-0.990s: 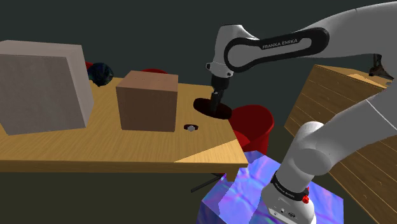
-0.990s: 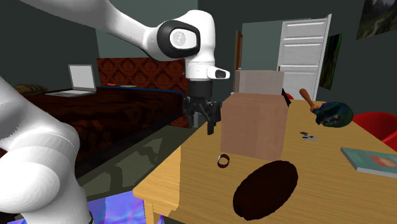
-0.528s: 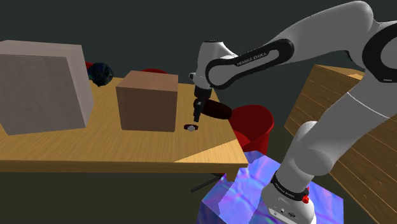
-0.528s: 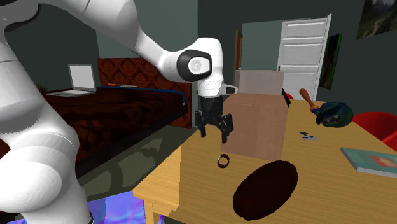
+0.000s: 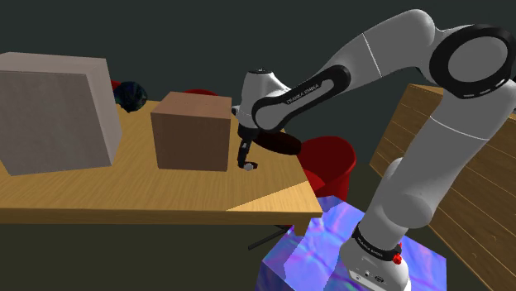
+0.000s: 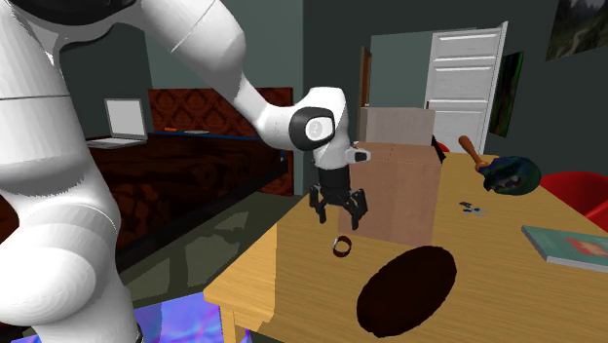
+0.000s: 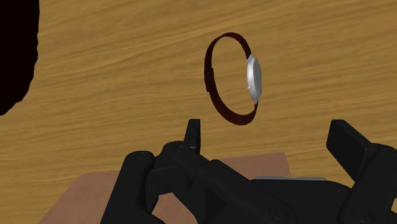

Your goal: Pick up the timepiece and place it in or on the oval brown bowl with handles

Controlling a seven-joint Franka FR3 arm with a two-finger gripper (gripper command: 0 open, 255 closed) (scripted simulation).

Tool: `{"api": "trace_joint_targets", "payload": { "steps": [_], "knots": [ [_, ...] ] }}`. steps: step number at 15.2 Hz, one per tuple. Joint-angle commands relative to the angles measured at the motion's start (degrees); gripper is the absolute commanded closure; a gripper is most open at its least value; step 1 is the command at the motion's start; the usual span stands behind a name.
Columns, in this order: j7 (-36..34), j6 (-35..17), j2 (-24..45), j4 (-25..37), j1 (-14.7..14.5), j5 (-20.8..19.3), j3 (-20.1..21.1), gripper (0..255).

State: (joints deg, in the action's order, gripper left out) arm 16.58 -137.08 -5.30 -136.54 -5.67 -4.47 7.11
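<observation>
Just above the wristwatch [image 7: 252, 77], pincer [image 6: 339, 219] wide open, empty, clear of it

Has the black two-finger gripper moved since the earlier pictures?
Yes. The black gripper has moved left and down in the shoulder view, toward the brown cube-shaped box, and hangs above the dark-strapped wristwatch.

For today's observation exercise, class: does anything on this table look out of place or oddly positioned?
Only the watch: it lies on its side on the table, with the strap loop opening upward and its face pointing sideways rather than up. Nothing looks spilled or damaged.
</observation>
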Motion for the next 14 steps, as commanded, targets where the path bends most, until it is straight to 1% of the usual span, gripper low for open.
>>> {"api": "trace_joint_targets", "payload": {
  "steps": [1, 4, 11, 12, 14],
  "knots": [
    [-0.2, -1.7, 1.3, -0.4, 0.1, -0.4, 0.0, 0],
    [-0.6, -3.7, 2.9, -0.8, 0.2, -0.9, 0.0, 0],
    [-0.6, -3.7, 2.9, -0.8, 0.2, -0.9, 0.0, 0],
    [-0.5, -4.0, 2.9, -1.0, 0.2, -0.9, -0.1, 255],
    [-0.7, -4.1, 3.1, -0.9, 0.2, -1.0, 0.0, 255]
  ]
}}
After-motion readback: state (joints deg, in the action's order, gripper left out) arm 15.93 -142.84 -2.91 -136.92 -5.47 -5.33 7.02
